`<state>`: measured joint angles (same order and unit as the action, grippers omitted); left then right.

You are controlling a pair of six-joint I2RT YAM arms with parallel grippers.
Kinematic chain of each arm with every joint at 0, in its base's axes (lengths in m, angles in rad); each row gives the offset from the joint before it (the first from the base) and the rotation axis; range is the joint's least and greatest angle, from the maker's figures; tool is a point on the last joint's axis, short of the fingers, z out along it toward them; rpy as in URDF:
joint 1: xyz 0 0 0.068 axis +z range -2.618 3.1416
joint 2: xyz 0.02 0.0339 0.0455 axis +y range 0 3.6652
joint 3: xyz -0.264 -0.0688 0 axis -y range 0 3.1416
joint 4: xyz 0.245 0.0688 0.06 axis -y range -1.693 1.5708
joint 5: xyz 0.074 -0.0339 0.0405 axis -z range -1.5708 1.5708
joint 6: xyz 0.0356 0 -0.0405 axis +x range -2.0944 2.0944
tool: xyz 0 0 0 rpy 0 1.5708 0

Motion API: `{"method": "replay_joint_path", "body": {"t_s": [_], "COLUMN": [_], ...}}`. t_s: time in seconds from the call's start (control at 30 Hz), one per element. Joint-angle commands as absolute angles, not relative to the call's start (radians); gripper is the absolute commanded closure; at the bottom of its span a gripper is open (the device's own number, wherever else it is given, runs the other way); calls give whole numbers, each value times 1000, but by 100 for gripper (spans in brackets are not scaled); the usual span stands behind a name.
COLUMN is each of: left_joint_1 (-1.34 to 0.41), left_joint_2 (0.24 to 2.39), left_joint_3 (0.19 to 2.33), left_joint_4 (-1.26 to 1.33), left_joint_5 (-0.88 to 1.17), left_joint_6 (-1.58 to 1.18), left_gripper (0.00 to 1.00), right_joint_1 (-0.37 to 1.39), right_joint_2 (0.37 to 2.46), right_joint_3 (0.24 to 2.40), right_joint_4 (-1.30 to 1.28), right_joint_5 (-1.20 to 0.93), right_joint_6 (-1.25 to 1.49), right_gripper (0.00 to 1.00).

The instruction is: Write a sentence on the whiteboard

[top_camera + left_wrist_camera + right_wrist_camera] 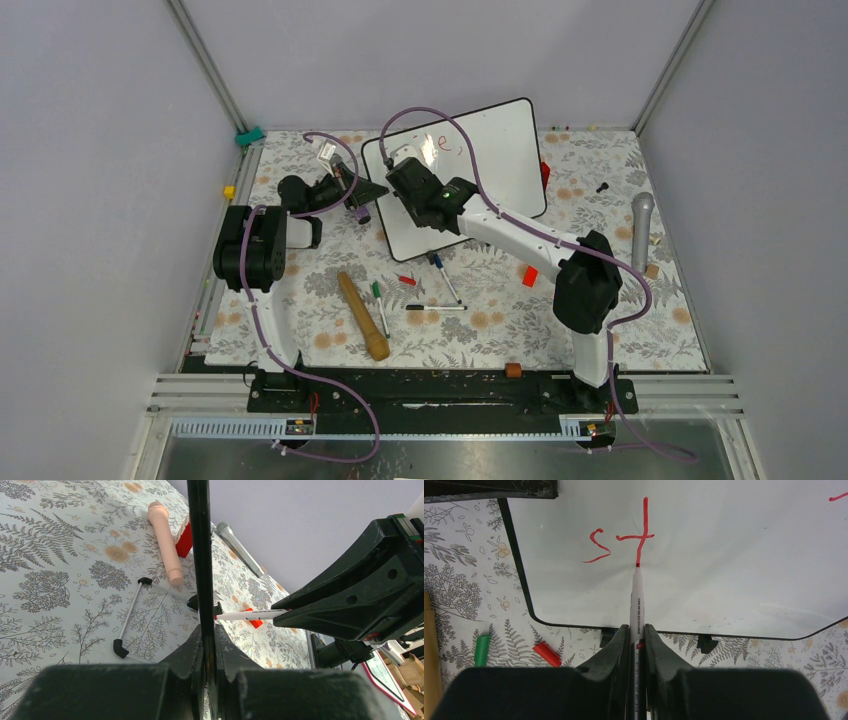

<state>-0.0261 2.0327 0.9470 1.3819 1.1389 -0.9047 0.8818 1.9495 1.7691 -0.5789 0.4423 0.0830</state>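
The whiteboard (500,150) stands tilted at the back middle of the table. My left gripper (368,197) is shut on its left edge; in the left wrist view the black frame (199,540) runs up from between the jaws of that gripper (209,630). My right gripper (637,628) is shut on a white red-tipped marker (637,600). The marker's tip touches the whiteboard (724,555) at the foot of a red "t". Of the sentence, the letters "st" (624,540) show near the lower left corner. Part of an upper line (443,143) shows above the right gripper (403,165).
On the flowered cloth in front of the board lie a wooden pestle (363,316), a green marker (379,300), two more markers (436,307), a red cap (547,654) and a red block (529,276). A microphone (641,230) lies at the right.
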Motion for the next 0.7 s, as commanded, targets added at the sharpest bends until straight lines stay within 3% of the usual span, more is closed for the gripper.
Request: {"method": "replay_joint_path", "body": {"t_s": [0.0,0.47,0.67], "left_joint_1": [-38,-39,-38], "left_joint_2": [2024,2024,2023], "left_joint_3": [945,945,945], "left_joint_4": [1479,1479,1479], "left_joint_5": [1248,1248,1249], "left_joint_6": [-790,-790,-790], "left_gripper": [100,100,100], "right_joint_1": [873,871,871], "right_joint_2": [1932,1936,1844], "right_joint_3": [1757,1818,1765], "right_joint_4": [-568,-574,-524], "right_joint_5": [456,506,469], "right_joint_6": [90,68,63], "right_gripper": [100,100,100]}}
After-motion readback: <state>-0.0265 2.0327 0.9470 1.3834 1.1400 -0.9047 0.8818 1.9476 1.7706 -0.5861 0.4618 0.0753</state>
